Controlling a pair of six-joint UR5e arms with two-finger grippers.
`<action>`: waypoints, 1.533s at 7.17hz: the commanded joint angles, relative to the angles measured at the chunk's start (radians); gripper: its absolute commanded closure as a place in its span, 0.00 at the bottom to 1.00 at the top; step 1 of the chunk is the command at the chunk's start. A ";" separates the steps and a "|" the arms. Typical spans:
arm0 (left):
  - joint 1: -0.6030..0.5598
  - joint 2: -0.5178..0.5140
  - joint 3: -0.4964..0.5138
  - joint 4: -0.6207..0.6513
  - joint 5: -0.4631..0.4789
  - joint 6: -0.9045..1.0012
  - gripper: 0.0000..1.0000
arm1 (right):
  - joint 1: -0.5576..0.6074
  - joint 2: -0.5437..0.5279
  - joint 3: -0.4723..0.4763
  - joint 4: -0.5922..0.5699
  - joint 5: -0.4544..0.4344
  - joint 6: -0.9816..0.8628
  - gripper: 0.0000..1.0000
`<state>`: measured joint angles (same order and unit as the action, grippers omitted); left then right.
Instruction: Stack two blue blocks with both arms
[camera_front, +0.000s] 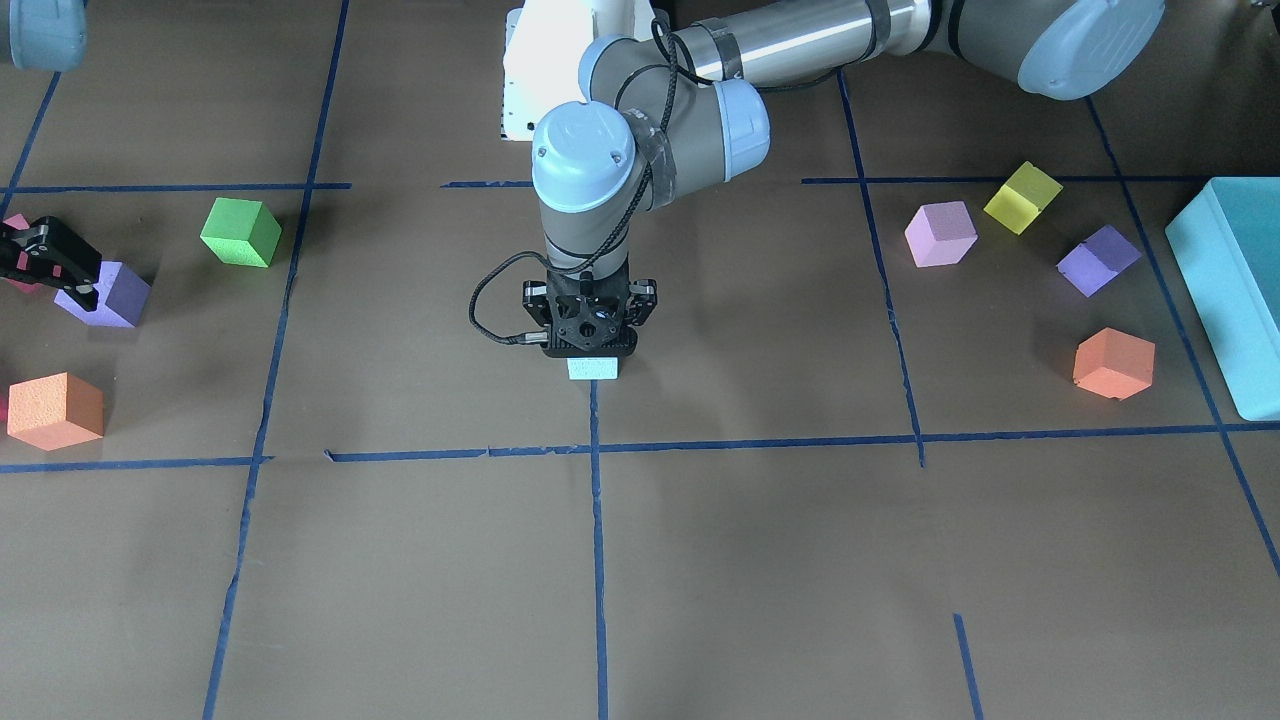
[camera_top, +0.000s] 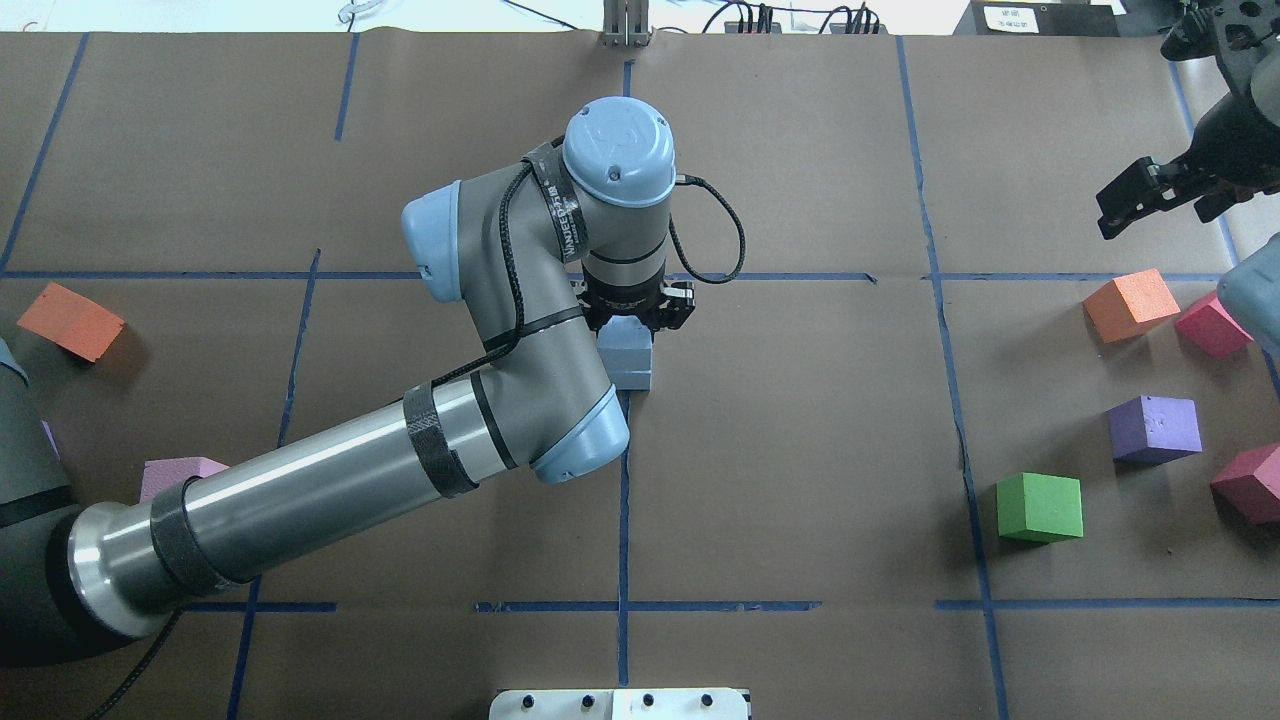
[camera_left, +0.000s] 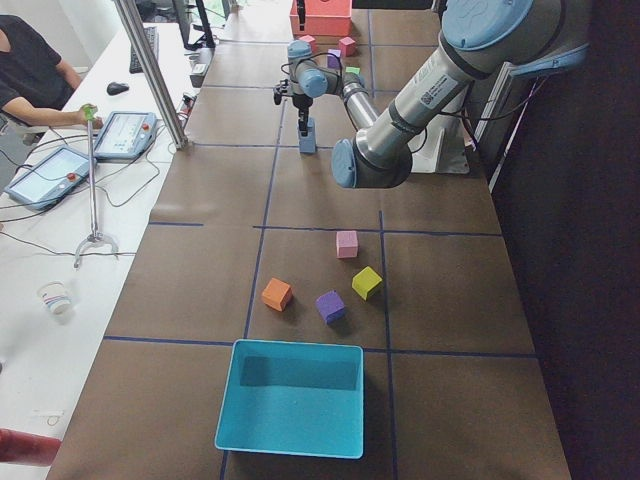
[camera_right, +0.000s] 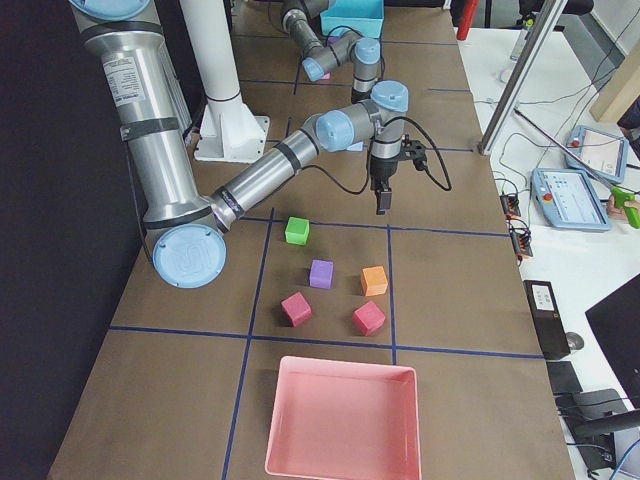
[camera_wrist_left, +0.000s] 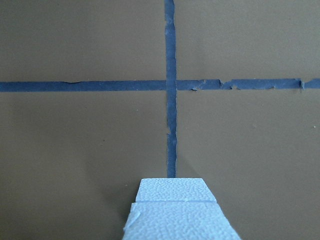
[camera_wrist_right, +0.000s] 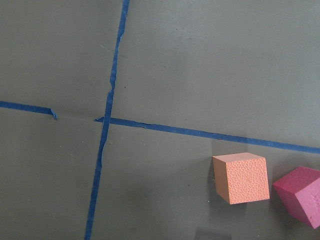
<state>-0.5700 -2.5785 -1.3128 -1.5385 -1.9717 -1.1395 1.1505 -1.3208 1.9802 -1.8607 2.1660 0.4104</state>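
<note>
Two pale blue blocks stand stacked at the table's middle, on a tape line. The lower block (camera_front: 594, 369) shows under my left gripper (camera_front: 592, 350). From overhead the stack (camera_top: 626, 358) sits under that gripper (camera_top: 637, 318). The left wrist view shows the upper block (camera_wrist_left: 180, 222) resting on the lower one (camera_wrist_left: 171, 190), slightly offset. The left gripper points straight down and appears shut on the upper block; its fingertips are hidden. My right gripper (camera_top: 1160, 205) hangs open and empty at the far right, above the table.
Near the right gripper lie an orange cube (camera_top: 1130, 305), magenta cubes (camera_top: 1212, 325), a purple cube (camera_top: 1155, 428) and a green cube (camera_top: 1040, 507). On the left side lie pink, yellow, purple and orange cubes and the teal box (camera_front: 1230, 290). A pink tray (camera_right: 345, 420) stands at the right end.
</note>
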 joint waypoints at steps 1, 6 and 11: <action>0.006 0.000 0.001 0.000 0.001 0.000 0.85 | 0.000 0.000 -0.001 0.000 0.000 0.001 0.00; 0.007 0.000 -0.003 0.000 0.001 0.000 0.83 | 0.000 0.000 -0.001 0.000 0.000 0.002 0.00; 0.007 0.004 -0.002 0.000 0.010 0.000 0.77 | -0.002 0.000 -0.004 0.000 -0.002 0.004 0.00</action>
<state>-0.5630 -2.5756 -1.3147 -1.5379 -1.9633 -1.1397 1.1499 -1.3208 1.9765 -1.8607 2.1648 0.4141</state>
